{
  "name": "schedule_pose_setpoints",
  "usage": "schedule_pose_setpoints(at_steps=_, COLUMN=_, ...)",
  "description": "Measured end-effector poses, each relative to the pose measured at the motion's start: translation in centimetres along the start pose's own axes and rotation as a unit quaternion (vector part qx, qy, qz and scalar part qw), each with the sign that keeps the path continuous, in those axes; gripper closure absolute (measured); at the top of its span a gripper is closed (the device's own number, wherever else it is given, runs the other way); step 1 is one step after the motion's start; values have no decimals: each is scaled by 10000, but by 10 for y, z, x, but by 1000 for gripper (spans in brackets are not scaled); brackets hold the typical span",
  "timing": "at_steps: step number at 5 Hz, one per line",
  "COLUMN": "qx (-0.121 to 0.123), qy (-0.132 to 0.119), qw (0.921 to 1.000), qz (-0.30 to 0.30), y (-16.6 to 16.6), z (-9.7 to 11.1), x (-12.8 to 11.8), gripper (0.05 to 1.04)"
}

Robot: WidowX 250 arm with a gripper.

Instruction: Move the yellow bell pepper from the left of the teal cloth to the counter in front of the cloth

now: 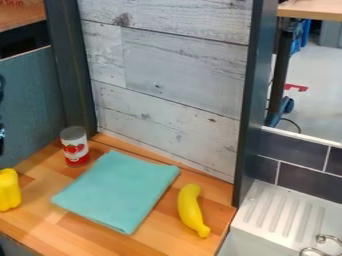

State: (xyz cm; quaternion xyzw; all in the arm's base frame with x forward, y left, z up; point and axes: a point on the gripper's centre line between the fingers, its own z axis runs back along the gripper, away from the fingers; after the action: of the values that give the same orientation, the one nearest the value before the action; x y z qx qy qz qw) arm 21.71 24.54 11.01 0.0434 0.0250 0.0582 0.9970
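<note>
Cloth (120, 190), turquoise, lies flat on the wooden counter (50, 227), between a can (75, 146) standing upright near its upper left corner and a yellow banana (191, 210) on its right. Yellow pepper (8, 190) sits at the left edge. Jaw state, released or clenched: cannot be told.

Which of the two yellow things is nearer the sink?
The banana, long and curved, lying between the teal cloth and the sink; the other, blocky one sits at the view's left edge.
</note>
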Motion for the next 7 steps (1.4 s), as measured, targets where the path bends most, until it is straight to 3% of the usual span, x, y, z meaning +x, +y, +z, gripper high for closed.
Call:
schedule_pose_setpoints(at_steps=3, qx=-55, qy=283, qw=9993, qz=-219, y=12, z=-38, x=14, gripper=84)
schedule_pose_setpoints(at_steps=5, qx=-277, qy=207, qw=9987, qz=-377, y=10, z=-48, x=22, gripper=121)
schedule_pose_setpoints(at_steps=7, qx=-368, qy=155, qw=9987, qz=-310, y=14, z=-49, x=18, gripper=693)
